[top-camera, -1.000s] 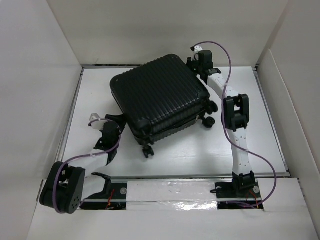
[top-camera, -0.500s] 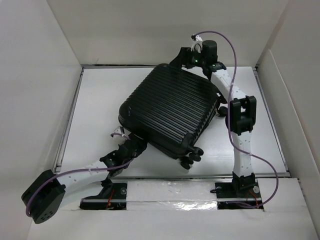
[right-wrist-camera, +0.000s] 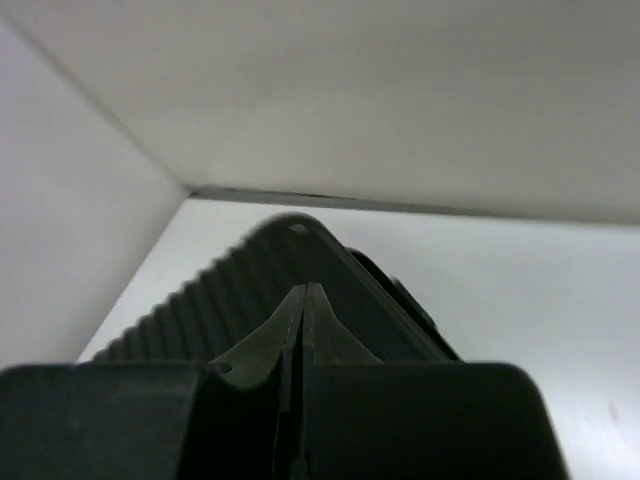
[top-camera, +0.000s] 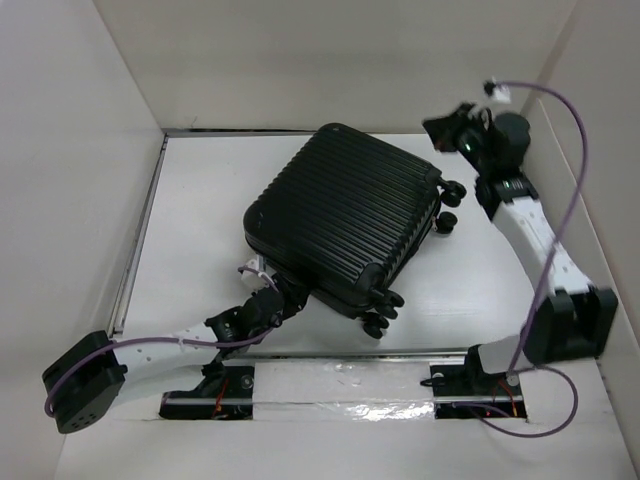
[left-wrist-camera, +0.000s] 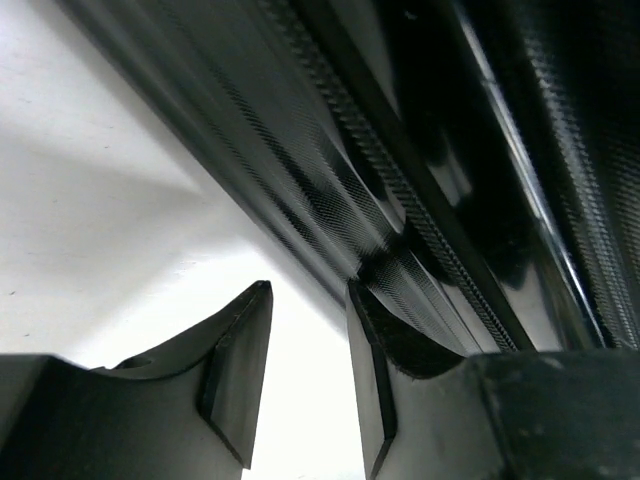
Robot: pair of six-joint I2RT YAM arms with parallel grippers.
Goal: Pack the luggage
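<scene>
On the white table (top-camera: pixel 180 250) lies one luggage (top-camera: pixel 345 225), left gripper (left-wrist-camera: pixel 308 297) narrowly parted beside it, right gripper (right-wrist-camera: pixel 303 300) closed.

Top: looks down from above the near edge over the whole table (top-camera: pixel 190 230). Left wrist: sits tight against the near side of the suitcase (top-camera: pixel 345 225). Right wrist: faces that suitcase from far right.

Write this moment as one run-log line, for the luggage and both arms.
luggage: closed, lying flat | left fingers: open, at its near edge | right fingers: shut, empty, away from luggage
</scene>
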